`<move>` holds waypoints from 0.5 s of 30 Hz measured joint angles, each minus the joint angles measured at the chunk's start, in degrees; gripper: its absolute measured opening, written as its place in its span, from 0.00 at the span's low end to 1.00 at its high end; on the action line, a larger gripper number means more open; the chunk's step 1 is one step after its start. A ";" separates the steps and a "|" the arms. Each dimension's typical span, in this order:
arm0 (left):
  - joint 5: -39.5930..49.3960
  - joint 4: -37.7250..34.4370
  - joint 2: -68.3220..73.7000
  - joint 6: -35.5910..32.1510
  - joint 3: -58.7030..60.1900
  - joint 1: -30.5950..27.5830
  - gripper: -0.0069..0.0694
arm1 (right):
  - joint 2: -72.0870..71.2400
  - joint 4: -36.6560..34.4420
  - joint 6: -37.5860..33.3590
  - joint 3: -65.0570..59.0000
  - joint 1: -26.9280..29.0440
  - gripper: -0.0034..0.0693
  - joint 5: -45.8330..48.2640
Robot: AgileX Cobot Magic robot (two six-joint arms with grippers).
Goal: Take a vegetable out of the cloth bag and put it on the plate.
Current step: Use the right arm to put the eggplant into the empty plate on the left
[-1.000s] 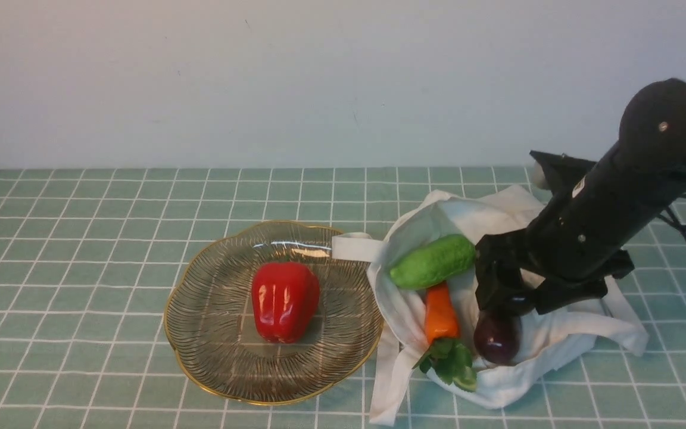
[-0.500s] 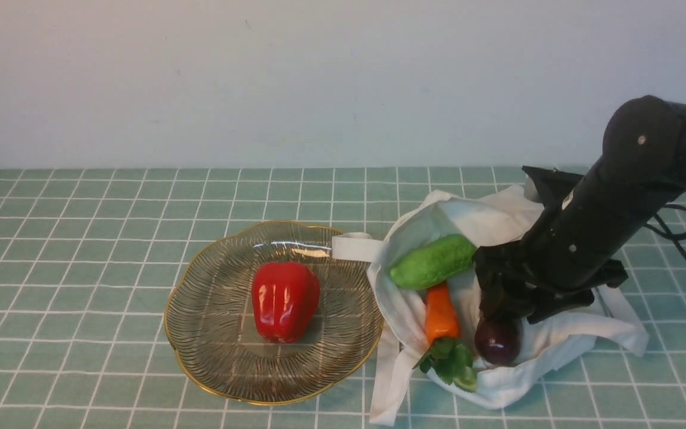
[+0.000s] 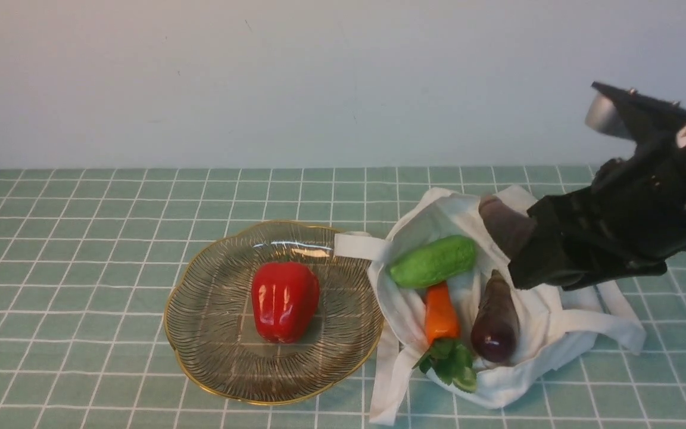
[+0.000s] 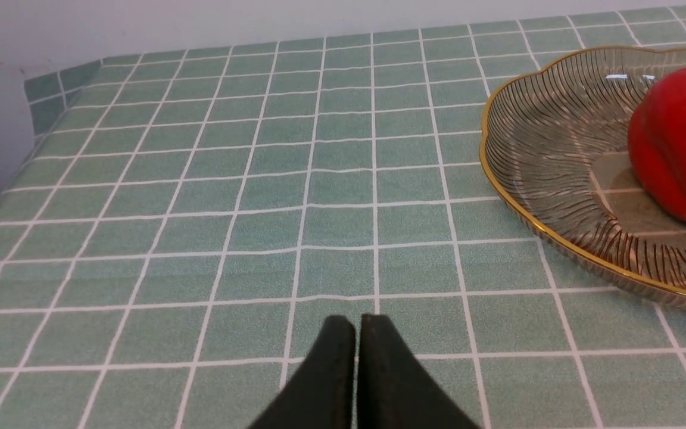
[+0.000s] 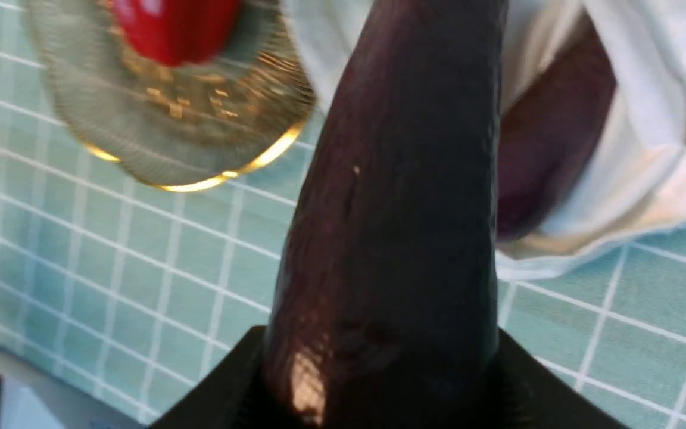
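Eggplant (image 3: 507,226), the slim, glossy purple one, hung in my right pincer (image 3: 532,250), above the cloth bag (image 3: 513,387), whose other eggplant (image 3: 496,333) lay inside. The right jaws stood moderately apart, closed on its body; the left pincer (image 4: 358,325) had its tips drawn together, holding nothing. I judged the vegetable fairly light and firm, but its polished skin looked slippery and liable to bruise. A square hold around the thick part seemed right, snug without squeezing, so that it would not swivel on its way to the glass plate (image 3: 218,333).
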State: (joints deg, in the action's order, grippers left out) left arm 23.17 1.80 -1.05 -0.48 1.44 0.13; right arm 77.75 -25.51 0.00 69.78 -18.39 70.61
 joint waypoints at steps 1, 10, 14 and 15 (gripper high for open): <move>0.00 0.00 0.00 0.00 0.00 0.00 0.08 | -1.80 -1.81 -1.61 0.00 -0.74 0.55 0.18; 0.00 0.00 0.00 0.00 0.00 0.00 0.08 | 4.06 -13.63 -16.46 0.00 -13.36 0.55 -9.97; 0.00 0.00 0.00 0.00 0.00 0.00 0.08 | 13.57 -12.31 -16.88 0.19 -16.27 0.55 -17.17; 0.00 0.00 0.00 0.00 0.00 0.00 0.08 | 16.02 -11.73 -16.88 0.52 -16.32 0.55 -18.52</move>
State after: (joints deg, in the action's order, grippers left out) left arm 23.17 1.80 -1.05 -0.48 1.44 0.13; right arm 93.77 -37.24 -16.88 70.30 -34.71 52.09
